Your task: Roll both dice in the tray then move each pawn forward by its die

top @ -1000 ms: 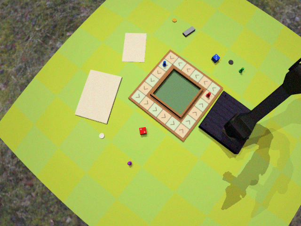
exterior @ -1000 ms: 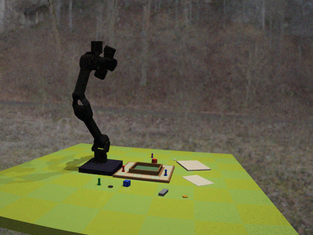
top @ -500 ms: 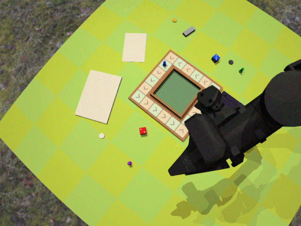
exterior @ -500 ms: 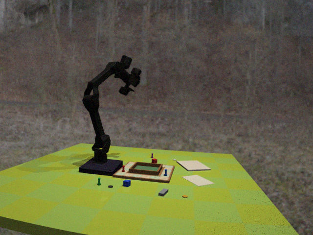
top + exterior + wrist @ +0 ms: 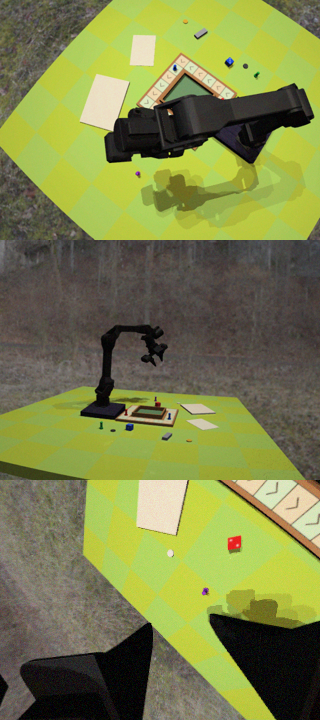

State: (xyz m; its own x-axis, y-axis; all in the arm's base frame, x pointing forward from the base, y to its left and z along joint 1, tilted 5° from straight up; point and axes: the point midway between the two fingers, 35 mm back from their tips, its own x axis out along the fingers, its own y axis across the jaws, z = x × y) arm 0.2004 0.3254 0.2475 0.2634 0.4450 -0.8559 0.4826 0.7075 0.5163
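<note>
- The red die (image 5: 234, 543) lies on the checkered mat (image 5: 77, 446), outside the game board (image 5: 147, 422) and just beside its edge; the blue die (image 5: 229, 61) sits on the opposite side of the board, near a black disc (image 5: 245, 66) and a green pawn (image 5: 256, 74).
- Neither die is in the green-floored tray (image 5: 150, 415) at the board's centre; the red pawn (image 5: 126, 412) and blue pawn (image 5: 169, 416) stand on the arrow track.
- My gripper (image 5: 156, 360) hangs high above the board, fingers partly apart with nothing between them, the wrist camera looking down at the red die and a purple pawn (image 5: 205, 591).
- I judge this the opening step: reaching for the first die.
- Next I'd centre over the red die, descend, and close on it without nudging the purple pawn or the white disc (image 5: 170, 553).
</note>
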